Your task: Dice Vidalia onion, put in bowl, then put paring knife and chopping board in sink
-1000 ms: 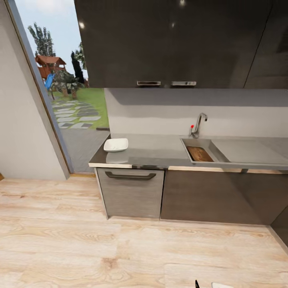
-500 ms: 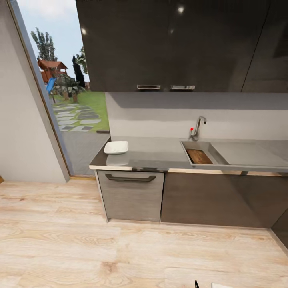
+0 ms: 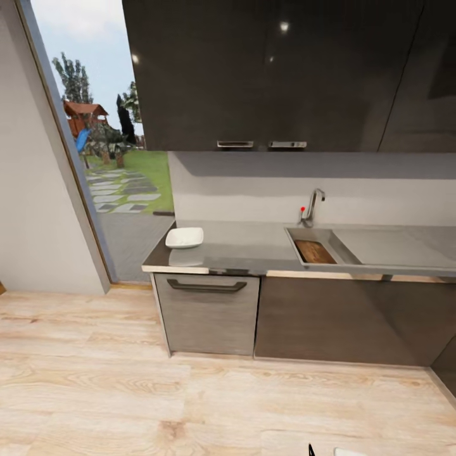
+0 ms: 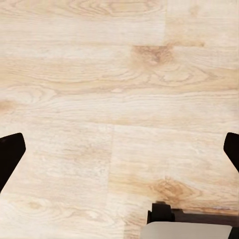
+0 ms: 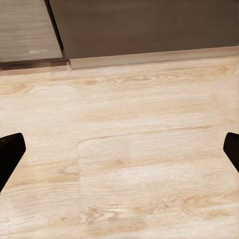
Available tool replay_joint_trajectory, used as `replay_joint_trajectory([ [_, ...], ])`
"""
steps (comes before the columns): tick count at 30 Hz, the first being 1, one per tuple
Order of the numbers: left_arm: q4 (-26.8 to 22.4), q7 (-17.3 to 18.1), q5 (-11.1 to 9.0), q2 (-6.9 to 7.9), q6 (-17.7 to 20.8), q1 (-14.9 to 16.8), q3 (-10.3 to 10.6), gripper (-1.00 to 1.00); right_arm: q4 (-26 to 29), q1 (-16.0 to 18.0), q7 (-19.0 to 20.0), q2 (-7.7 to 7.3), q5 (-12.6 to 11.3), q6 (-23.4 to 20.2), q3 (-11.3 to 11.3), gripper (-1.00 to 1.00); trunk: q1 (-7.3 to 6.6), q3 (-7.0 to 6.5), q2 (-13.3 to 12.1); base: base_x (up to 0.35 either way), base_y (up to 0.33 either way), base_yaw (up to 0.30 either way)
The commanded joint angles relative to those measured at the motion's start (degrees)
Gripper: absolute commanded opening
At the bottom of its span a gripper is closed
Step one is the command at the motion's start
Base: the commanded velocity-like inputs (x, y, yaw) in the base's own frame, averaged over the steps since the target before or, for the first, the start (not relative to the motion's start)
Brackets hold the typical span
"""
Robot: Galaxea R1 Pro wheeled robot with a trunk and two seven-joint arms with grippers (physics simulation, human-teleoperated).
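Standing well back on the wooden floor (image 3: 95, 380), the robot faces the kitchen run with everything of the task far ahead of both arms. The chopping board (image 3: 314, 251) lies inside the sink (image 3: 339, 240), its long axis running near to far, just right of the middle of the scene and in front of the tap (image 3: 313, 206). The white bowl (image 3: 185, 237) sits at the far left end of the worktop (image 3: 247, 250), well apart from the sink. The knife and the diced onion are too small to make out (if they are there at all). The left pincer (image 4: 119, 154) hangs spread wide over bare floorboards, its dark fingertips (image 4: 10, 154) at the edges of the wrist view with nothing between them; the right pincer (image 5: 119, 152) is likewise spread and empty, looking across the floor toward the cabinet base (image 5: 144, 30). By my reading the board already being in the basin puts the task near its end; since the sink lies ahead and to the right, the right arm would be the nearer one for any further reach there, once the base has rolled closer.
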State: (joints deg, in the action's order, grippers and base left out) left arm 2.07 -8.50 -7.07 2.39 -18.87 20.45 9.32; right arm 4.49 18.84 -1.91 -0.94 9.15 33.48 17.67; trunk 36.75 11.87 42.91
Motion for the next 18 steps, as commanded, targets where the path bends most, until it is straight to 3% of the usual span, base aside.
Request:
replay_joint_trajectory([
  [1,0.2,0.0,-0.6,-0.02,-0.4,0.1,0.5,1.0,-0.1,0.1,-0.2,-0.01,0.6,0.2,0.4,1.0,0.01,-0.01,0.1,0.0,0.0,0.0],
  [18,0.2,0.0,-0.6,-0.02,-0.4,0.1,0.5,1.0,-0.1,0.1,-0.2,0.07,0.6,0.2,0.4,1.0,0.01,-1.55,0.1,0.0,0.0,0.0],
])
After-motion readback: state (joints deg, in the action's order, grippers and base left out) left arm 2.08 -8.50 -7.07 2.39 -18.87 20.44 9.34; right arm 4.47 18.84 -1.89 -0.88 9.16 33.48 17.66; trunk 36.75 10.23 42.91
